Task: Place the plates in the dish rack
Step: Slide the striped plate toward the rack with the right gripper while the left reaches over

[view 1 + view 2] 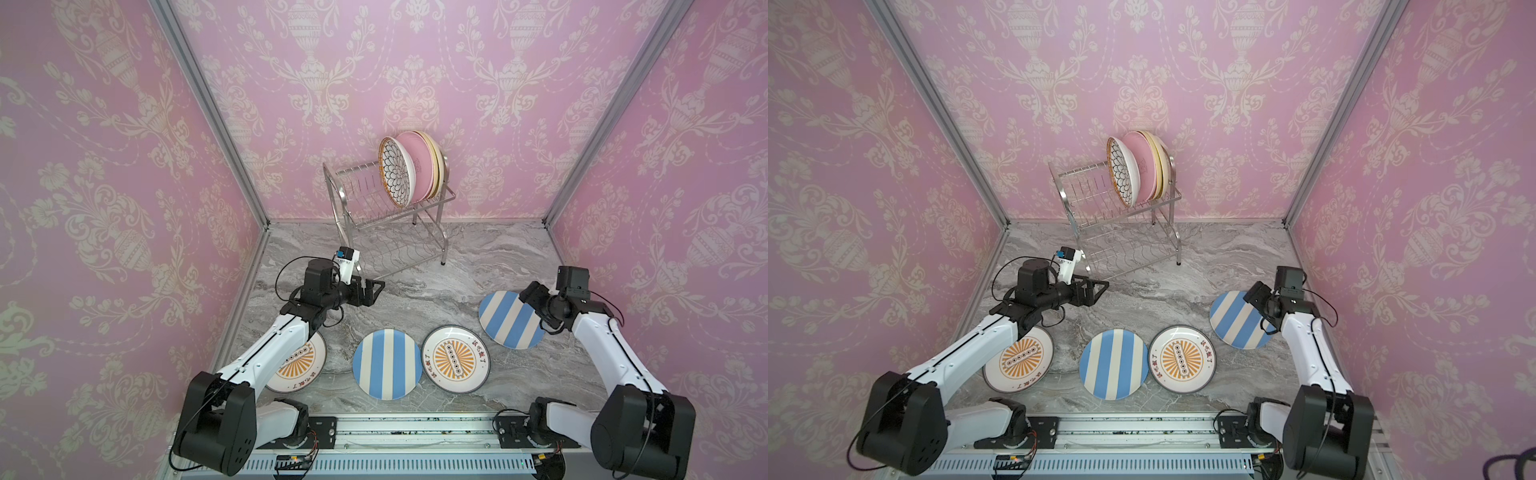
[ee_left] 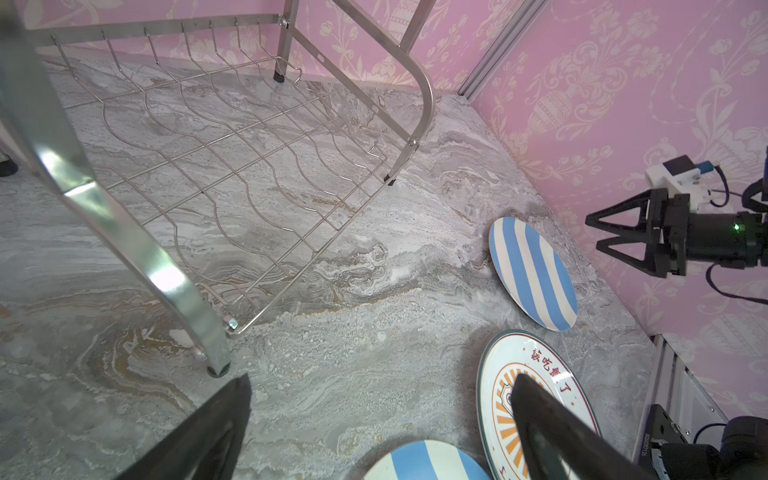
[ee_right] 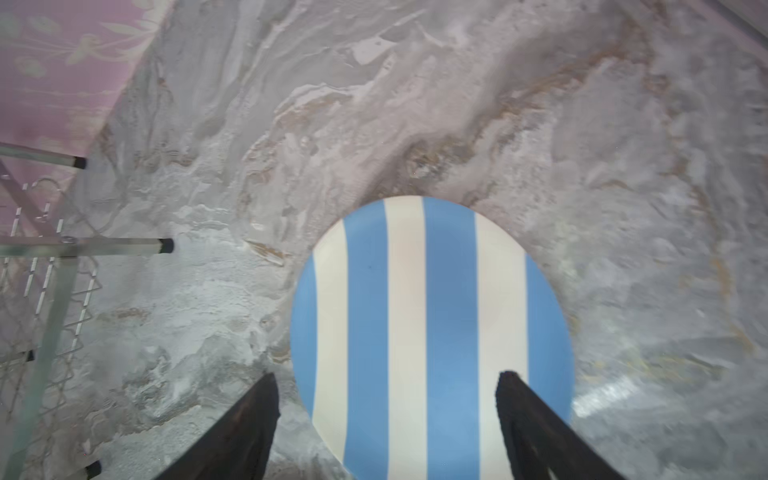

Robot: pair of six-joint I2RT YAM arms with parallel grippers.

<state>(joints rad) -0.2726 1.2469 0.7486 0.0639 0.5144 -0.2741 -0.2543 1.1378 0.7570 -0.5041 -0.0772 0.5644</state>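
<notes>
The right claw [image 3: 387,376], open wide, hangs over the striped plate [image 3: 449,311] near the surface's [image 1: 436,282] right edge and should next dip and pinch its rim for the dish rack [image 1: 386,224] at the back; the left claw [image 2: 380,378] is wide and empty.

Bench [image 1: 436,286] grey marble. Petal plate [image 1: 397,172] black-on-white; pink plate [image 1: 419,166]; yellow plate [image 1: 436,174], perhaps cream. Striped plates [image 1: 387,364] blue-white; sunburst plates [image 1: 456,358] orange-on-white.
</notes>
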